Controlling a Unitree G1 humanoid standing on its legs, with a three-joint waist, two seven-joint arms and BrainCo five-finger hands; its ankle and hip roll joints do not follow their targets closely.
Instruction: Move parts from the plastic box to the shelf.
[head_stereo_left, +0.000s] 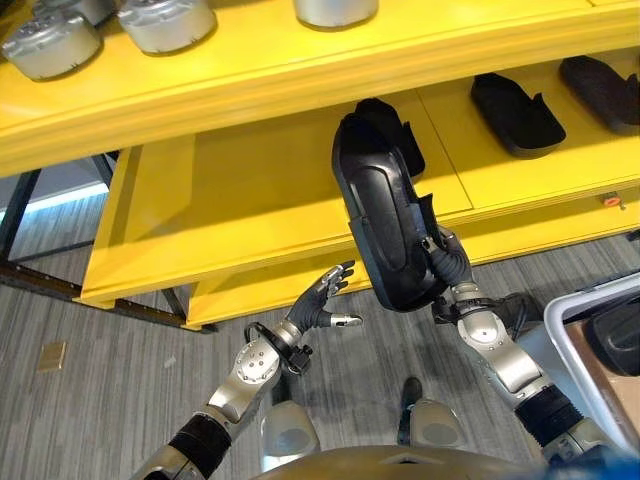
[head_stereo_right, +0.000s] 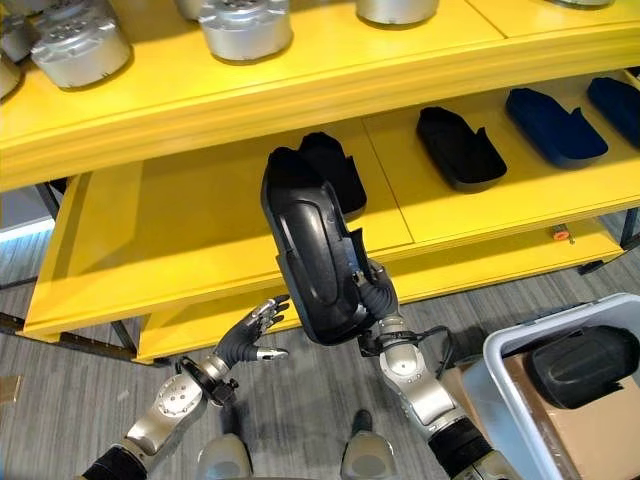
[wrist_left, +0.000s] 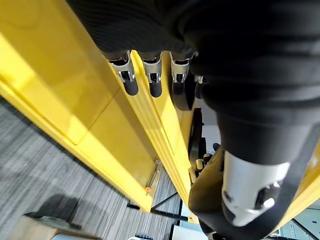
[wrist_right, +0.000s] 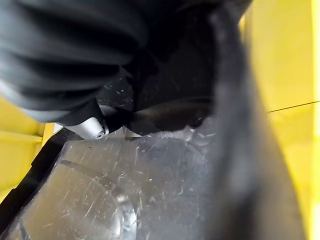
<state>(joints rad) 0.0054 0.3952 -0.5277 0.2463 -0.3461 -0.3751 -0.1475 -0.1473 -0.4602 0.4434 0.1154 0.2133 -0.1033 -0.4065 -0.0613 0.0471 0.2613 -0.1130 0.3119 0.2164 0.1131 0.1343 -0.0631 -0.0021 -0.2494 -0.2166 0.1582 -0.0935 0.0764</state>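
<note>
The yellow shelf (head_stereo_right: 200, 230) spanned the scene in three tiers. Along the upper tier sat round silver housings (head_stereo_right: 245, 25). On the middle tier lay black shells: one (head_stereo_right: 335, 170) near the middle, just behind the held part, another (head_stereo_right: 460, 148) further right, and two dark blue ones (head_stereo_right: 555, 125) toward the right end.

Up in front of the middle tier's front edge stood the big black part (head_stereo_right: 315, 250), held almost upright and tilted slightly, its top level with the middle tier. The right hand (head_stereo_right: 372, 290) gripped it low on its right side, fingers curled round the edge; the right wrist view showed the scuffed black shell (wrist_right: 150, 190) pressed close to the palm.

At the lower right corner stood the plastic box (head_stereo_right: 500, 380), grey-walled, with another black part (head_stereo_right: 585, 365) lying inside.

The left hand (head_stereo_right: 250, 335) hovered just left of the held part's bottom end, apart from it, fingers (wrist_left: 152, 80) straight and spread, holding nothing.
</note>
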